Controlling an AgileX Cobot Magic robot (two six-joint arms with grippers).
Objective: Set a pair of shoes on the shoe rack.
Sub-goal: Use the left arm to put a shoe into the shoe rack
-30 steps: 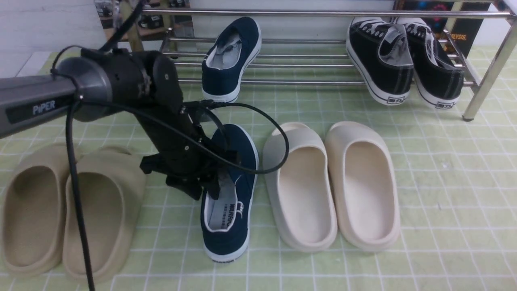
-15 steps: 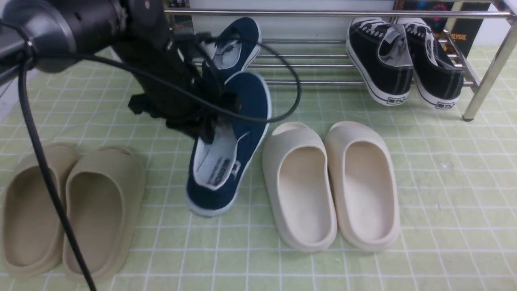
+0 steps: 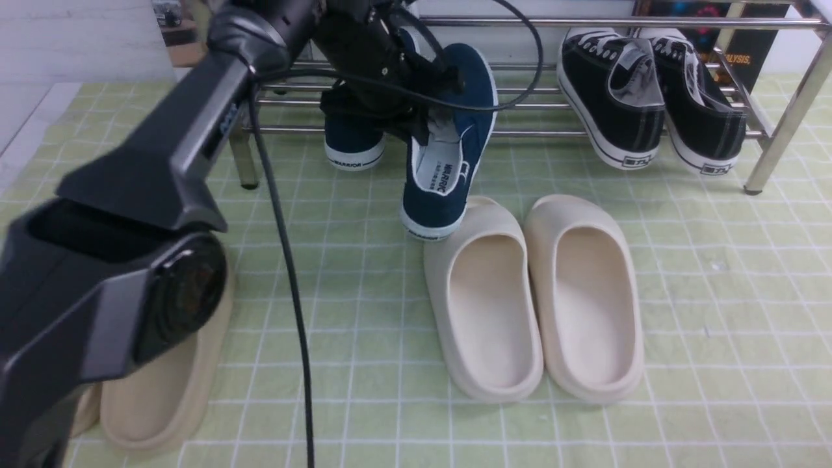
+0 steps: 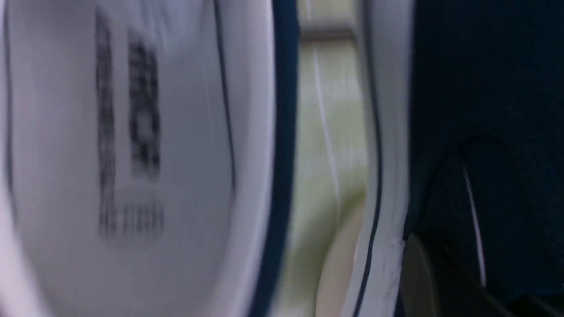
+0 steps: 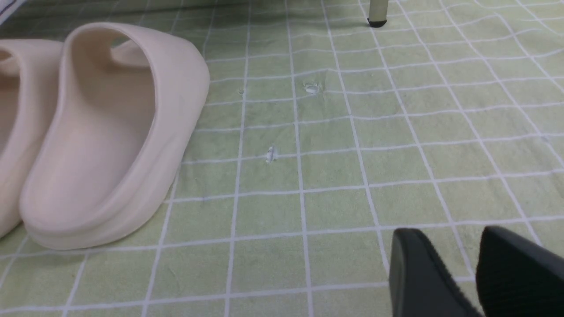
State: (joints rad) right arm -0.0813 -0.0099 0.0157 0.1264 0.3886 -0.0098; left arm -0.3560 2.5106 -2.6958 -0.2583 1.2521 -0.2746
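My left gripper [image 3: 426, 117] is shut on the collar of a navy slip-on shoe [image 3: 448, 162]. It holds the shoe off the mat, toe up over the front bars of the chrome shoe rack [image 3: 552, 23], heel hanging above a cream slide. The other navy shoe [image 3: 354, 140] leans on the rack just to the left, partly hidden by the arm. The left wrist view is blurred and filled by one navy shoe's grey insole [image 4: 132, 154] and the other's navy side, with mat between. My right gripper [image 5: 449, 233] is open a little and empty, low over the green mat; it is out of the front view.
Two black lace-up sneakers [image 3: 614, 91] [image 3: 699, 104] lean on the rack's right part. A cream pair of slides [image 3: 484, 299] [image 5: 110, 132] lies mid-mat. A beige slide [image 3: 156, 390] lies front left behind my left arm. The rack's right leg [image 3: 780, 130] stands on the mat.
My left gripper has lifted the navy shoe off the mat and carried it away from me and to the right, up to the rack beside the other navy shoe.
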